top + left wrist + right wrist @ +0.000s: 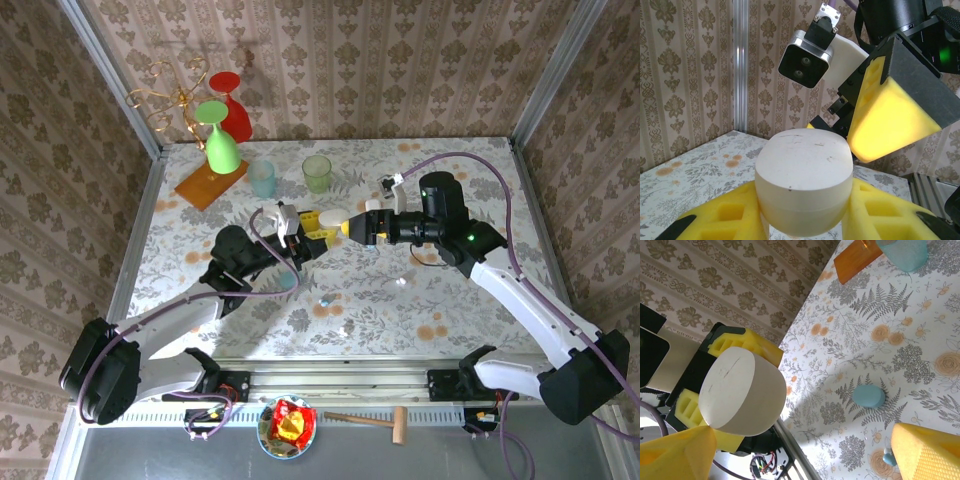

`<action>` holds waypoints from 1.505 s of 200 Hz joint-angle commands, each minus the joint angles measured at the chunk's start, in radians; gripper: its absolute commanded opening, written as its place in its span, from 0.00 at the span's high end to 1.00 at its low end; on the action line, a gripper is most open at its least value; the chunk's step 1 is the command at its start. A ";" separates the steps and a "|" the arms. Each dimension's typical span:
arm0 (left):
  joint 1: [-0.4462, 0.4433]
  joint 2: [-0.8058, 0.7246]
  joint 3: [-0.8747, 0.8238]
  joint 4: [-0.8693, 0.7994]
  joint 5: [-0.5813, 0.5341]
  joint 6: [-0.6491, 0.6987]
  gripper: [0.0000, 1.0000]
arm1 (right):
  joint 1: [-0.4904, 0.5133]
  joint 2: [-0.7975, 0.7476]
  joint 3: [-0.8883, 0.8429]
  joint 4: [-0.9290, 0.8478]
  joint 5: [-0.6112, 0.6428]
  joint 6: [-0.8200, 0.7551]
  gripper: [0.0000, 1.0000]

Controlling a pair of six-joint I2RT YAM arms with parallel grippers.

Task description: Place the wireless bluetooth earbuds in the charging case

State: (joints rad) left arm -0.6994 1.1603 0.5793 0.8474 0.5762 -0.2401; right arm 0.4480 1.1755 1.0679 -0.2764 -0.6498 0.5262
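Left gripper [805, 220]: clamped on the case [802, 180], yellow foam pads [715, 220] pressed against its sides.
Case: white, smooth, a rounded pebble, faintly scuffed, held off the table [450, 330].
Right gripper [352, 226]: stood spread wide, empty, level, facing the case, just beside it.
Earbuds [325, 298]: tiny pale bits that lay on the flowered table, well apart from the case.
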 commanded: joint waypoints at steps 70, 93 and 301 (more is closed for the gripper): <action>-0.006 -0.015 0.031 0.026 0.054 0.002 0.73 | -0.005 0.006 0.050 0.022 0.099 0.004 0.10; -0.007 -0.014 0.030 0.028 0.053 0.000 0.73 | -0.005 0.013 0.053 0.020 0.098 -0.002 0.11; 0.004 -0.005 0.048 0.015 0.128 -0.048 0.73 | 0.021 -0.056 0.019 0.017 0.200 -0.413 0.08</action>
State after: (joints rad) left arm -0.6983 1.1629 0.5976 0.8360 0.6586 -0.2699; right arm 0.4633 1.1183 1.0950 -0.2951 -0.5343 0.1177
